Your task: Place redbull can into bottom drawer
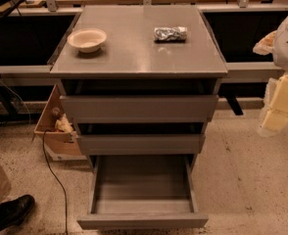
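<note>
The redbull can [170,34], crumpled silver and blue, lies on its side on the grey cabinet top [134,58], right of centre towards the back. The bottom drawer [143,222] is pulled out towards me and its inside is bare. The two shallower drawers above it stand slightly out. My gripper [280,106], cream and yellow under a white arm part, hangs at the right edge of the view, beside the cabinet and well apart from the can. It holds nothing that I can see.
A white bowl [87,39] stands on the cabinet top at the left. A cardboard box [53,131] with items sits on the floor left of the cabinet, with a black cable [53,175] beside it. A person's black shoe [9,212] is at the bottom left. Tables stand behind.
</note>
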`<state>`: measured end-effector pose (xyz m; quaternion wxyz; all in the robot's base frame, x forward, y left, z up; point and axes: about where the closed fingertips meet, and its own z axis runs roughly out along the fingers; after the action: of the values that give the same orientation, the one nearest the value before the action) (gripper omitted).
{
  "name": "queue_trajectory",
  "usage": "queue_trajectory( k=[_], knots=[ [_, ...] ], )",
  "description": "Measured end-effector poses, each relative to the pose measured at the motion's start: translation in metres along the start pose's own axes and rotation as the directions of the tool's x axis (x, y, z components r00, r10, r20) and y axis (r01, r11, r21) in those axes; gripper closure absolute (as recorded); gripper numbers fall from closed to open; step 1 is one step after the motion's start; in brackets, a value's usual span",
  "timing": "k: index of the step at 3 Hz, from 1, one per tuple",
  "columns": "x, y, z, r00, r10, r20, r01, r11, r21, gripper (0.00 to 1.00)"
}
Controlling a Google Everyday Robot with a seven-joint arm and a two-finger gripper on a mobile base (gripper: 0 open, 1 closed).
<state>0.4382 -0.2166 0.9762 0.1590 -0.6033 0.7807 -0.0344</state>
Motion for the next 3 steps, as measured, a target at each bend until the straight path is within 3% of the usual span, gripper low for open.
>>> queue_trajectory(
  k=[1,2,3],
  knots=[
    [-0.002,-0.002,0.001,1.000,0.000,0.002,0.000,1.0000,0.004,0.00],
    [-0.013,-0.029,0.022,1.000,-0.019,0.019,0.019,0.9997,0.017,0.00],
    [-0.043,-0.089,0.064,0.996,-0.038,0.082,0.036,0.9990,0.025,0.00]
  ],
)
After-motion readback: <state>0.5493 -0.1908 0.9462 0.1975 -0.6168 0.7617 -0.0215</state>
